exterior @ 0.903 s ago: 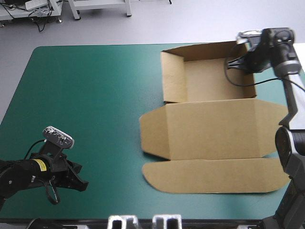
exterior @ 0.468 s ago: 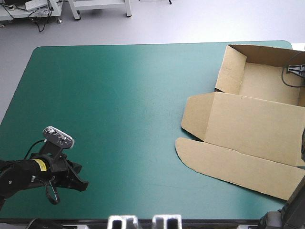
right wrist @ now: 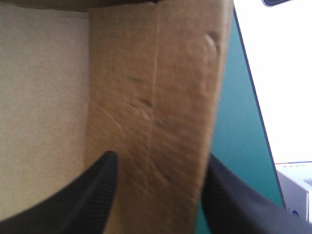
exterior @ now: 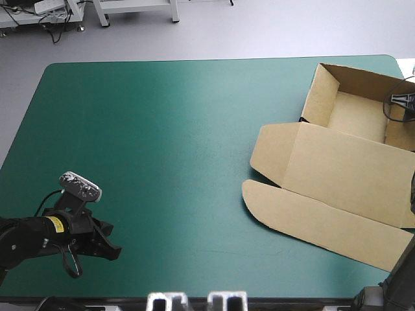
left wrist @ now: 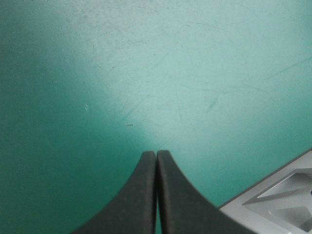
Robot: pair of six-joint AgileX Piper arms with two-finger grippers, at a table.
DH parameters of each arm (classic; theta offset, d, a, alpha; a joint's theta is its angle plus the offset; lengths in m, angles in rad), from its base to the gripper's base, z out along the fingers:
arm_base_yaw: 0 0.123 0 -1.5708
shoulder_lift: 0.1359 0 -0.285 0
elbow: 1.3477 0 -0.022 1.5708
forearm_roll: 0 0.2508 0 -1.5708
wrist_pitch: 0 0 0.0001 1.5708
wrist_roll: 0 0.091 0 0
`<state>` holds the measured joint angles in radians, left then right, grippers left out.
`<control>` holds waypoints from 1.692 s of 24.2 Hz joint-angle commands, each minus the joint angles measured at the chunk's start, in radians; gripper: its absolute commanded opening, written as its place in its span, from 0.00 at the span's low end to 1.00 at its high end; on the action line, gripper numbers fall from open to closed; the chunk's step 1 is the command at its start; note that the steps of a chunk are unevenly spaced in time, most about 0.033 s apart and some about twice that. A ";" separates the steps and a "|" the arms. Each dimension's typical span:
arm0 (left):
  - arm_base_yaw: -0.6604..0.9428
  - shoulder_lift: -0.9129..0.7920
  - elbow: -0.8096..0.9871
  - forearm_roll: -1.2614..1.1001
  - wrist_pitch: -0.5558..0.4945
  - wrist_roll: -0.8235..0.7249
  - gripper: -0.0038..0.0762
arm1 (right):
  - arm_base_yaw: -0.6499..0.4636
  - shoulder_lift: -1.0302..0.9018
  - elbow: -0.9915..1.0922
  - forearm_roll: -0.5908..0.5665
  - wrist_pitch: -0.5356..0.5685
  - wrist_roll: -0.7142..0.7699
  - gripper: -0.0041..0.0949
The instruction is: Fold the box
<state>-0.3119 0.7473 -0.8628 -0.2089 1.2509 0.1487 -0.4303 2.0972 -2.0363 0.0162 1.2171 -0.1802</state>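
The left gripper (exterior: 113,251) lies low near the table's near left corner, its black fingers pressed together over the teal-green cover (exterior: 168,149). The right gripper (right wrist: 161,161) stands wide astride a raised wall of the brown box (exterior: 337,175), an open tray at the far right with its lid flat.

Light falls bright and even from overhead. In the high view a pale sheen runs down the middle of the teal-green cover (exterior: 175,116), which darkens toward its left and near edges. The box (exterior: 343,168) is evenly lit, its far wall duller than its floor. The 2 wrist views differ. Ahead of the left gripper (left wrist: 156,155) glare whitens the cover and picks out fine scratches. In the right wrist view the ground beyond the table's edge is washed out white.
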 commanded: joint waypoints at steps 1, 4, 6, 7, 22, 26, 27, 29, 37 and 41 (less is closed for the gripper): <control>-0.001 0.000 -0.024 -0.048 -0.012 -0.009 0.04 | -0.007 -0.068 -0.043 -0.016 -0.042 0.000 0.87; -0.001 0.000 -0.024 -0.048 -0.012 -0.009 0.04 | -0.007 -0.073 -0.089 -0.034 -0.017 0.043 0.97; -0.001 0.000 -0.024 -0.048 -0.012 -0.009 0.04 | -0.007 -0.091 -0.122 -0.026 0.010 0.043 0.96; -0.001 0.000 -0.024 -0.048 -0.015 -0.009 0.04 | -0.007 -0.104 -0.133 -0.016 0.020 0.043 0.95; -0.001 0.000 -0.024 -0.011 -0.138 -0.009 0.04 | 0.222 -0.594 -0.050 0.403 0.032 -0.129 0.03; -0.001 0.000 -0.024 -0.010 -0.134 -0.002 0.04 | 0.474 -0.832 0.225 0.383 0.032 -0.187 0.02; -0.001 0.000 -0.024 -0.010 -0.134 0.002 0.04 | 0.545 -0.901 0.331 0.383 0.032 -0.187 0.02; -0.001 0.000 -0.024 -0.012 -0.130 0.002 0.04 | 0.613 -1.002 0.511 0.383 0.032 -0.187 0.02; -0.001 0.000 -0.024 -0.123 -0.080 0.082 0.04 | 0.632 -1.414 1.061 0.365 -0.045 -0.234 0.02; -0.001 -0.011 -0.021 -0.155 -0.068 0.084 0.04 | 0.632 -1.498 1.144 0.365 -0.080 -0.234 0.02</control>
<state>-0.3119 0.7462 -0.8628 -0.3160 1.2104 0.2292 0.2001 0.6326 -0.9028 0.3602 1.2178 -0.4038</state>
